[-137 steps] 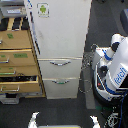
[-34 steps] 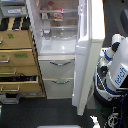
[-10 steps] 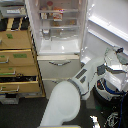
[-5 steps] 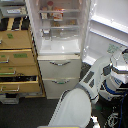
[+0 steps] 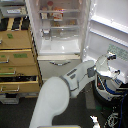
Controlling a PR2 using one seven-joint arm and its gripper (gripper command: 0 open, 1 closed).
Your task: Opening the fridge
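So the fridge (image 5: 60,45) sits in the upper middle of the exterior view, right next to the wooden cabinet (image 5: 17,60) on the view's left, and its big door (image 5: 107,30) is swung wide out toward the view's right, far enough that you see the inner shelves on the door and the lit shelves (image 5: 60,22) inside with some food on them. I'd call the opening job basically done, since the door is well past halfway. The 2 lower drawers (image 5: 57,67) look closed (makes sense, the task only needs the main door). The robot's arm (image 5: 60,95) stretches up from the bottom of the view toward the open door at the right, big and blurry because it's so close to the camera. I honestly can't find the gripper in this shot, so no idea if it's open or holding anything.
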